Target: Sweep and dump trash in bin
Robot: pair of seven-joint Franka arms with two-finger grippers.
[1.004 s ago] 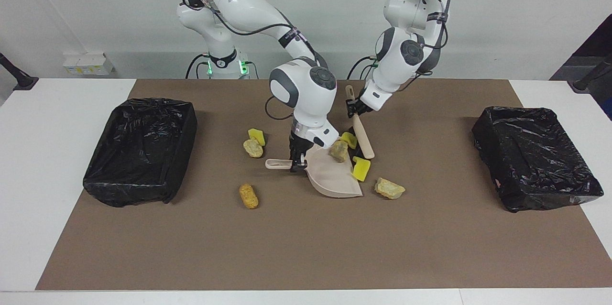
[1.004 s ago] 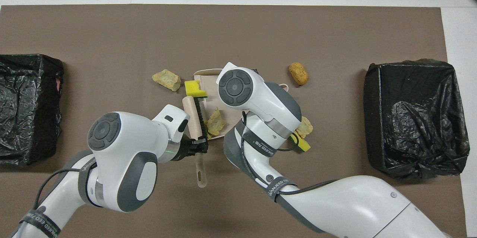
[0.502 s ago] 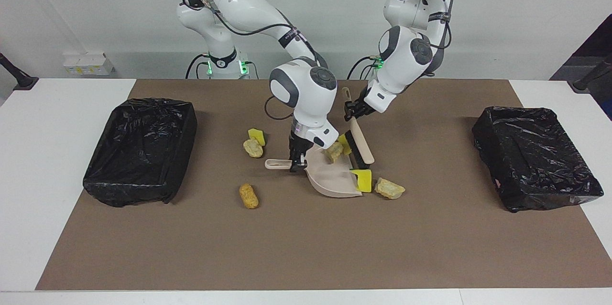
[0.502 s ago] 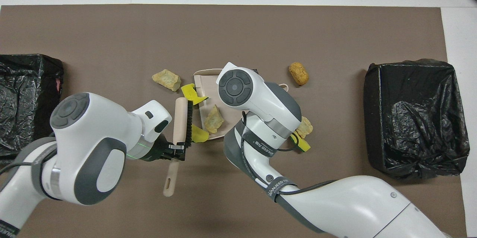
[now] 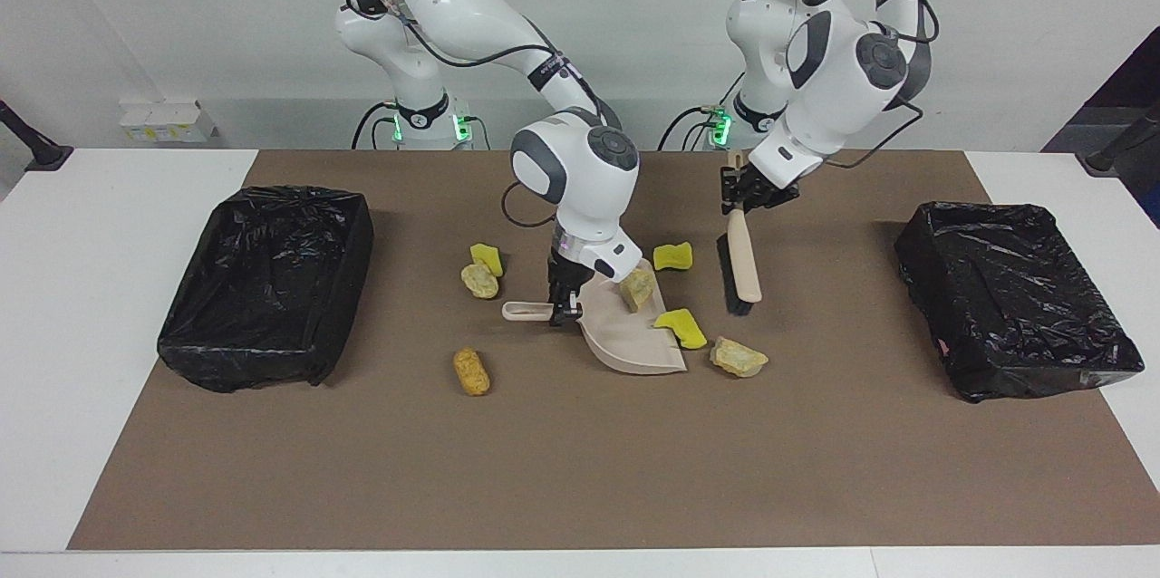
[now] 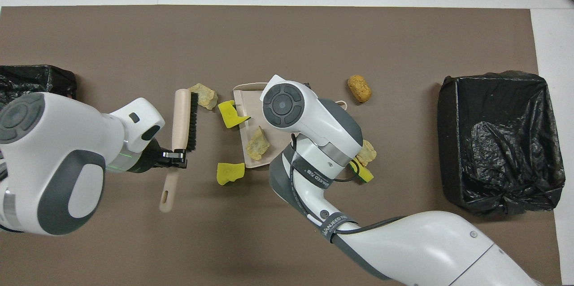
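Yellow and tan trash [image 5: 681, 327] is noted by the dustpan [image 5: 632, 341] mid-tabletop, one lump in the pan held by the right gripper [image 5: 564, 313], between it and the brush [image 5: 741, 265], pinched lengthwise by the left gripper [image 5: 736, 195].

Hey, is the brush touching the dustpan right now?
Apart. The overhead view shows a strip of bare brown mat between the brush and the dustpan.
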